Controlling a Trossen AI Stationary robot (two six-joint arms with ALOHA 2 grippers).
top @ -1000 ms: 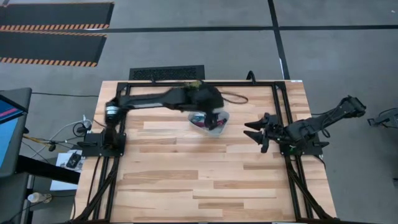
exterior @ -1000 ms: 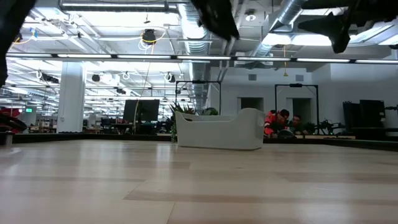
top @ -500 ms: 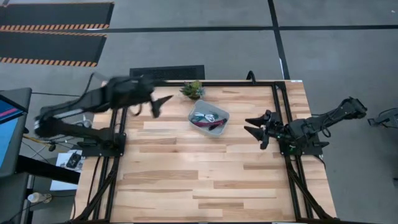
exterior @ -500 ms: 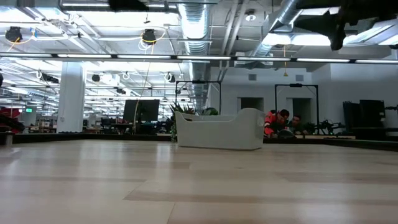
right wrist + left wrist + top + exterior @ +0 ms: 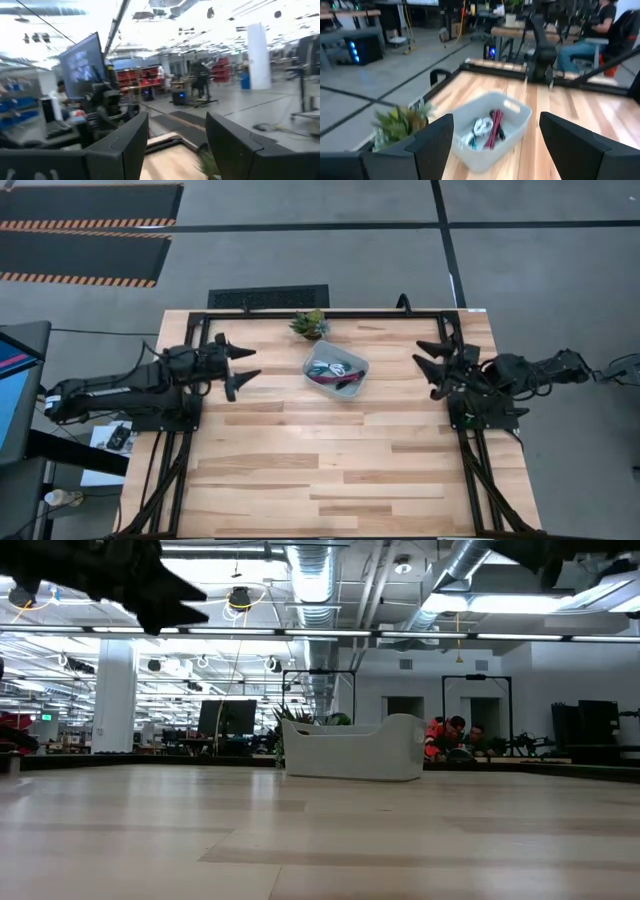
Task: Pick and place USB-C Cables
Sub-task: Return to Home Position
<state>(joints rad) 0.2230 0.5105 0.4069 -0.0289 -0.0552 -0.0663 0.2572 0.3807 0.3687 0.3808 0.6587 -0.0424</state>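
Pale wood table (image 5: 330,470), cables (image 5: 492,127) in white bin (image 5: 350,758), ducted workshop beyond

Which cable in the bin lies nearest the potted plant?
The white cable, on the plant side of the bin; the maroon cable lies farther off.

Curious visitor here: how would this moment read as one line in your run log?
cables: in bin | left gripper: open, empty, left of bin | right gripper: open, empty, right of bin
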